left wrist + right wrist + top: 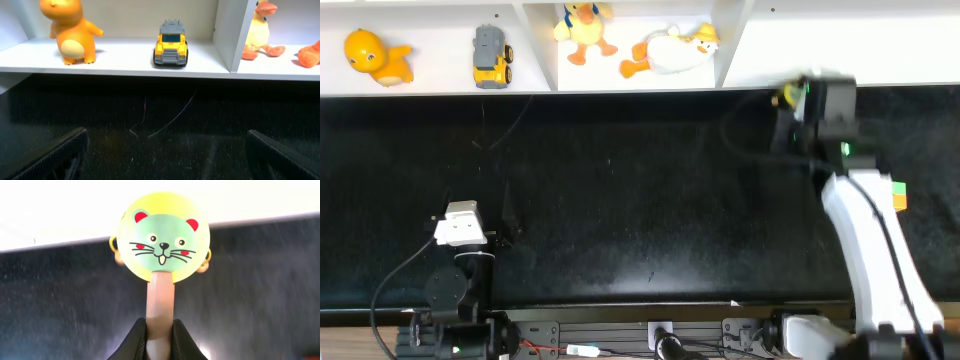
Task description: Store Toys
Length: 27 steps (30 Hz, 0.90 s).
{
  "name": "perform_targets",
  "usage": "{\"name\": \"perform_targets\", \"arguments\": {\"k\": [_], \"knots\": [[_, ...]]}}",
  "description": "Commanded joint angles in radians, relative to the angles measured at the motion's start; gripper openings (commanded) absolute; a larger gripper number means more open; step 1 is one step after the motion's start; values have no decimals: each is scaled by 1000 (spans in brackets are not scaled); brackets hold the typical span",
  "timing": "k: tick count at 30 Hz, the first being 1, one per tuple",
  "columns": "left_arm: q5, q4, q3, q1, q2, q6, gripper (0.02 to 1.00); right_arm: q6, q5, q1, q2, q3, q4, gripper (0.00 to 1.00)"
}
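My right claw (pixel 160 330) is clamped on the tan handle (pixel 160 297) of a rattle drum (pixel 162 237), a yellow disc with a green cat face (red ears, whiskers, small beads at each side). The drum's head sits over the line where the black worktop (pixel 640 200) meets the white shelf (pixel 420 88); from above, the arm reaches to the shelf's right part, beside the compartment with the plush ducks. Just beside that arm lies a small orange-and-green block (pixel 898 195).

My left claw (pixel 167 152) is held level well above the worktop near its own base, fingers spread wide with nothing between them. It faces the shelf, where an orange dinosaur figure (pixel 72 30) and a yellow toy truck (pixel 171 44) stand apart in one compartment. Past the divider, a plush duck (pixel 585 28) sits upright and a white plush duck (pixel 670 50) lies on its side.
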State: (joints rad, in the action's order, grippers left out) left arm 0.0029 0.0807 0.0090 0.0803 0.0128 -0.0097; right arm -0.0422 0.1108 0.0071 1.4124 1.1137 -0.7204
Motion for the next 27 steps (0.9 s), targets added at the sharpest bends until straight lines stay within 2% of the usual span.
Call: {"name": "perform_targets", "arguments": {"k": [1,10,18,21,24,27], "knots": [[-5,4,-1,3,-10,-19,998,133,-34,1,159,171,5,82],[-5,4,-1,3,-10,-19,996,136,-49,50,423,389,75,77],[-5,4,-1,3,-10,-19,998,136,-51,103,499,403,115,84],[-5,4,-1,4,-10,-19,998,136,-42,109,501,403,132,117],[-5,4,-1,3,-10,-19,998,135,-40,109,500,403,120,244],[-5,4,-1,3,-10,-19,998,135,-39,109,484,403,70,566]]}}
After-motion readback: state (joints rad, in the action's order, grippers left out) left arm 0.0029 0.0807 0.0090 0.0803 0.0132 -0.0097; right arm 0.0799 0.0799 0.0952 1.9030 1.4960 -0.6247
